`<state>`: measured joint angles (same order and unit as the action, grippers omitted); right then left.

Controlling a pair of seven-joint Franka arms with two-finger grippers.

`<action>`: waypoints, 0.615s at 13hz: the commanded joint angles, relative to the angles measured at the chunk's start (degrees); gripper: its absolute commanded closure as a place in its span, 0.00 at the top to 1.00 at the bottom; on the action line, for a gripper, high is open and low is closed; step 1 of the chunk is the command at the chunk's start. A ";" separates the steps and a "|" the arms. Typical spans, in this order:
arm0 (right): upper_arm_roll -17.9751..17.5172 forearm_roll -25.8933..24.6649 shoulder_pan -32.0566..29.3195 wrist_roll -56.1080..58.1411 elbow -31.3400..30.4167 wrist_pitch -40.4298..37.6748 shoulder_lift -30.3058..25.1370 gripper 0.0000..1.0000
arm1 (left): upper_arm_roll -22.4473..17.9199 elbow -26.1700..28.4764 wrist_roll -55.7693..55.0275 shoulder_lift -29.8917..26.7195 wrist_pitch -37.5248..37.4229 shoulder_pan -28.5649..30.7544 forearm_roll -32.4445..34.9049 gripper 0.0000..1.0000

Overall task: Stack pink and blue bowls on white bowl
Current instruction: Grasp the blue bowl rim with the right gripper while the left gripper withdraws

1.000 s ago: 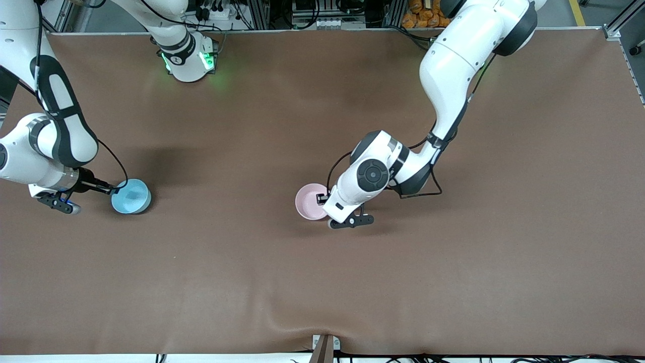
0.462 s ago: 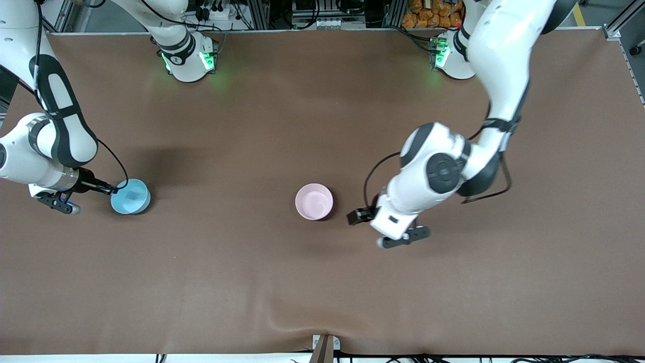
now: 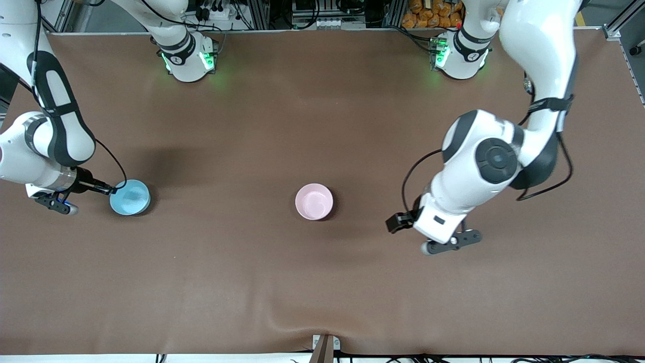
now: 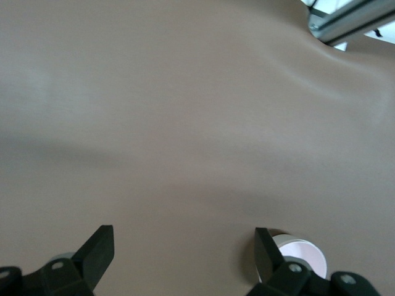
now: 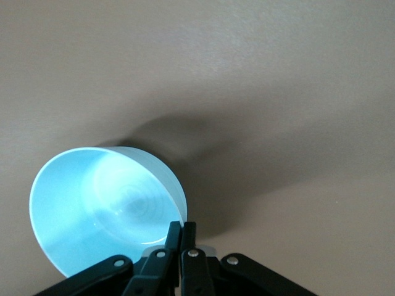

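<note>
The pale pink bowl (image 3: pixel 313 201) stands upright in the middle of the table; a part of it shows past one finger in the left wrist view (image 4: pixel 301 251). My left gripper (image 3: pixel 398 222) is open and empty, apart from the pink bowl, toward the left arm's end; its jaws stand wide in the left wrist view (image 4: pixel 184 237). The sky-blue bowl (image 3: pixel 130 197) is near the right arm's end. My right gripper (image 3: pixel 111 190) is shut on its rim, as the right wrist view (image 5: pixel 182 232) shows beside the bowl (image 5: pixel 105 206). No white bowl shows on its own.
The brown table mat (image 3: pixel 322 282) has a wrinkle at its edge nearest the front camera. A metal bracket (image 3: pixel 324 347) sits at that edge. The two arm bases (image 3: pixel 187 58) stand along the edge farthest from the front camera.
My left gripper has let go of the pink bowl and swung away toward the left arm's end of the table. The right gripper and blue bowl have barely shifted.
</note>
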<state>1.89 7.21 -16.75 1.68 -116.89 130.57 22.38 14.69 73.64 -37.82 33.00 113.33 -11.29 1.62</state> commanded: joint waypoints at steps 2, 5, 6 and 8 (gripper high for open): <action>-0.66 8.42 -0.57 0.61 7.98 -11.11 -0.94 0.00 | 0.35 1.24 15.87 -7.92 -9.76 7.23 -0.30 1.00; -2.41 9.05 2.05 0.08 8.96 -11.66 -1.29 0.00 | -2.72 1.24 20.76 -14.43 -19.26 8.21 -0.39 1.00; -3.90 9.14 3.64 -0.01 9.05 -11.31 -1.29 0.00 | -3.43 1.24 20.85 -16.63 -21.81 8.12 -0.04 1.00; -6.45 12.29 8.63 -5.59 8.96 -10.44 -1.90 0.00 | -6.49 1.50 23.82 -21.02 -25.33 7.69 0.40 1.00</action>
<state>-2.91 16.89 -12.88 0.72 -107.78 119.51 21.54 11.14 73.35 -16.91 16.84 90.87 -2.60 1.57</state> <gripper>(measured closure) 0.974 0.000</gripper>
